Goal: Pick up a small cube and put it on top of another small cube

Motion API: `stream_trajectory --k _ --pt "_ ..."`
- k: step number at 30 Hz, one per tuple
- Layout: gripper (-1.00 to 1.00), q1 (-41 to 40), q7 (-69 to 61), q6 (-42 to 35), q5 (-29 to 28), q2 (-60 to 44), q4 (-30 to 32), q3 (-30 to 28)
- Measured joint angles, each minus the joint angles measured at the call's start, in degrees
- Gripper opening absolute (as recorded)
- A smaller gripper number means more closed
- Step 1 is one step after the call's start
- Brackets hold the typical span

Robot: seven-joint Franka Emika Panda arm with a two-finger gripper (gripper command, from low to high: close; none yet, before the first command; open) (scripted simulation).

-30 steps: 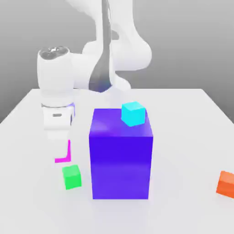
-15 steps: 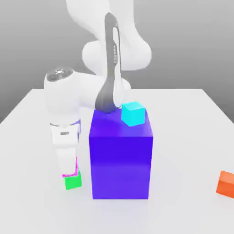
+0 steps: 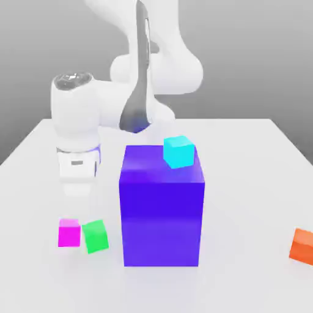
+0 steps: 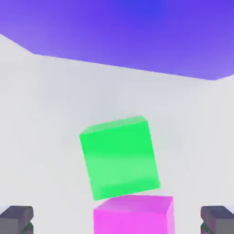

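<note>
The small magenta cube [image 3: 69, 233] rests on the white table [image 3: 244, 183], right beside the small green cube [image 3: 96, 236], on its side toward the exterior view's left. It is not on top of the green cube. My gripper [image 3: 76, 188] hangs open above the two, holding nothing. In the hand view the grey fingertips [image 4: 16, 219] stand wide apart, with the magenta cube [image 4: 135, 215] below between them and the green cube [image 4: 119, 157] just past it.
A big blue-violet block [image 3: 162, 211] stands close to the green cube on the exterior view's right, with a small cyan cube [image 3: 179, 152] on its top. A small orange cube [image 3: 303, 245] sits at the far right edge.
One second ago I held the magenta cube aloft; half a second ago it was down at the green cube. Now my fingers have opened, the hand has risen, and the magenta cube lies beside the green one.
</note>
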State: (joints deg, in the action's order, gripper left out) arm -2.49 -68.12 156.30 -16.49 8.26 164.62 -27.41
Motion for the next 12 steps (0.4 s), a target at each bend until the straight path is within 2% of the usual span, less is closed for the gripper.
stream_trajectory --k 6,12 --pt "1.00 -0.24 0.30 -3.42 -0.38 3.92 0.48 0.43" --pt "1.00 0.96 -1.18 -3.53 1.53 5.86 1.64 0.13"
